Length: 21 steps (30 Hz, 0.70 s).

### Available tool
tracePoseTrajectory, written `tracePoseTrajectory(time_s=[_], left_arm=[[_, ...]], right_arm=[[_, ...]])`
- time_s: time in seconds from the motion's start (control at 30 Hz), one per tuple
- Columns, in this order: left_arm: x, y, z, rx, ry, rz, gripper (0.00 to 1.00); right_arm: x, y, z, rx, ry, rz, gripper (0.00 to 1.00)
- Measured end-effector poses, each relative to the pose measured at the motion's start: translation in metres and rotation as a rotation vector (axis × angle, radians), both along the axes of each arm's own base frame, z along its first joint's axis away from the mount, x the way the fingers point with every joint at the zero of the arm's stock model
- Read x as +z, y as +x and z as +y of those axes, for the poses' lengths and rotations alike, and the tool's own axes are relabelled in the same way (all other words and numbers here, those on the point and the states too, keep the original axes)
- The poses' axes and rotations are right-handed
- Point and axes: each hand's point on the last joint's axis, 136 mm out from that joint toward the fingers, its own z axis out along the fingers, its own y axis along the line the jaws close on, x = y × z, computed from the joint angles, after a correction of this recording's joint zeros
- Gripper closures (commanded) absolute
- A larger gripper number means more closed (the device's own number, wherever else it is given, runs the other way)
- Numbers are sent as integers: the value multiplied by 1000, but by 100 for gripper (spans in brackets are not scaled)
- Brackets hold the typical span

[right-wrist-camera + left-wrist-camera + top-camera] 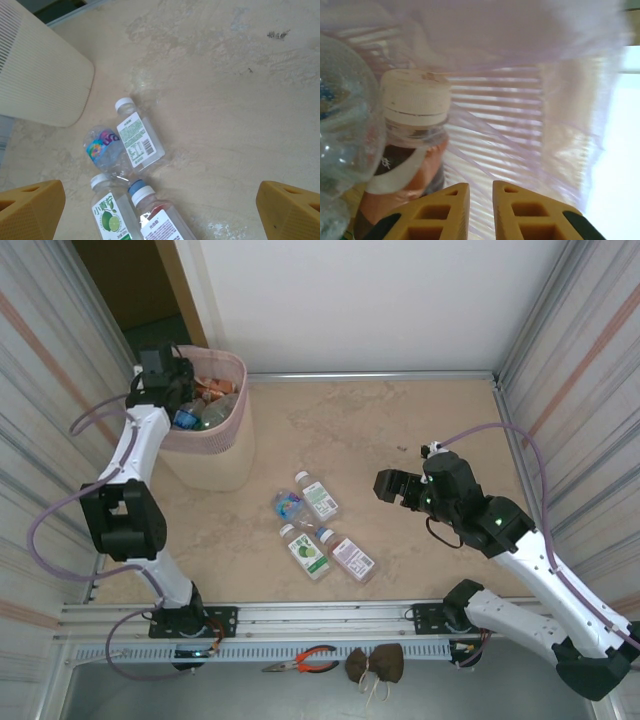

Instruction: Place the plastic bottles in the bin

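Note:
The pale pink mesh bin [222,445] stands at the far left, with several plastic bottles in it. My left gripper [178,392] reaches into its top. Its yellow fingers [451,205] stand slightly open with nothing between them, beside a white-capped orange-red bottle [412,125] and a clear bottle [340,130], facing the mesh wall [500,115]. Mid-table lie a white-label bottle [320,496] [138,138], a crushed clear bottle [289,507] [104,151], a lime-label bottle [304,551] [109,216] and a red-liquid bottle [349,557] [159,221]. My right gripper [392,486] [160,212] hovers open to their right.
Corrugated walls close in the left and right sides of the table. The bin's cream lower body [42,80] sits just left of the loose bottles. Pliers [305,660] and a brown object [375,663] lie on the rail at the near edge.

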Motion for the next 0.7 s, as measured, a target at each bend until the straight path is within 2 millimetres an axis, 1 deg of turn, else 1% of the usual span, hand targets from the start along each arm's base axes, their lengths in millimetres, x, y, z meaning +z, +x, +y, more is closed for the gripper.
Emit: tracePoseTrajectory(time_s=[0.13,0.23,0.3,0.4,0.5,0.57,0.7], left_arm=[[30,-13,-4,-48,47,-52,80],[59,-28,-8,-97,103,-104,79],[78,-37,-13,-147,151,-143,78],[98,-50,-23,-232,224,-192,77],[113,-64,-35,-332,311,-238,76],[115,-78,-43,-395,366,-250,75],[118,-108,-56,-514,482,-261,67]], right_arm=[[2,0,-3,-12,-3,-11,3],[2,0,-4,-8,-10,-17,3],[2,0,-4,-2,-21,-18,3],[0,-1,-5,14,-43,-22,4],[-5,0,-4,35,-76,-21,4],[-9,2,-2,51,-102,-13,3],[-22,6,4,91,-153,14,4]])
